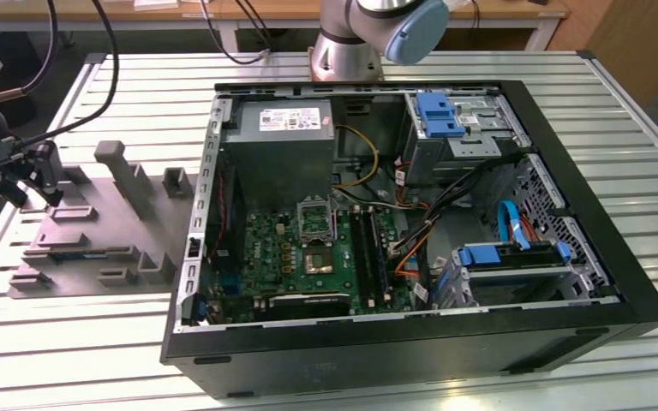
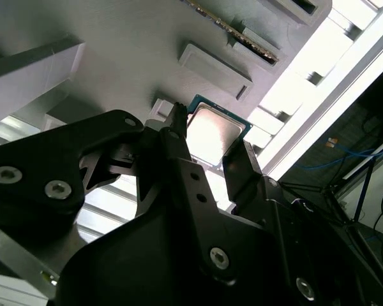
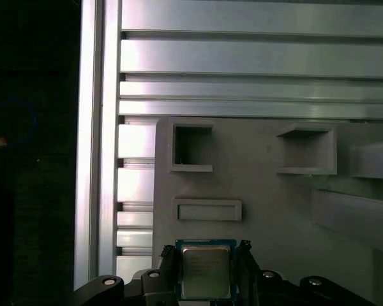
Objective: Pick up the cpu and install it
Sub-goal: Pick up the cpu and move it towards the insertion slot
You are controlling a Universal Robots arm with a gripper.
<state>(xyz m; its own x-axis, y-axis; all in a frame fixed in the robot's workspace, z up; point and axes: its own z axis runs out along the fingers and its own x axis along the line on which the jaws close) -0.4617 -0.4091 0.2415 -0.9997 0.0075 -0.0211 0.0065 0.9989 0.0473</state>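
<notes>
Over at the exterior view's left edge, about halfway down, the gripper [image 1: 32, 190] hangs over the upper left corner of the grey moulded fixture [image 1: 89, 248], which lies on the slatted aluminium table [image 1: 78, 342]. In both wrist views the cpu [image 3: 205, 271] [image 2: 214, 134] sits between the two dark fingers [image 3: 168, 260], its pale metal top facing the cameras and a thin green edge showing round it. The fingers are drawn in against two opposite edges of the chip, so the gripper [image 3: 206, 250] [image 2: 210, 137] is pinching it. I cannot tell from here whether the chip rests on the fixture or hangs just above it. Behind it in the first wrist view the fixture [image 3: 268, 210] shows square pockets and a shallow rectangular recess.

The open computer case [image 1: 421, 351] fills the middle and the exterior view's right, well apart from the gripper. Its green motherboard [image 1: 306, 248] lies in the lower middle, with the dark socket frame [image 1: 315, 217] just above the board's centre and the grey power-supply box [image 1: 284, 145] above that. The arm's base [image 1: 352, 34] stands at the top centre of the frame
</notes>
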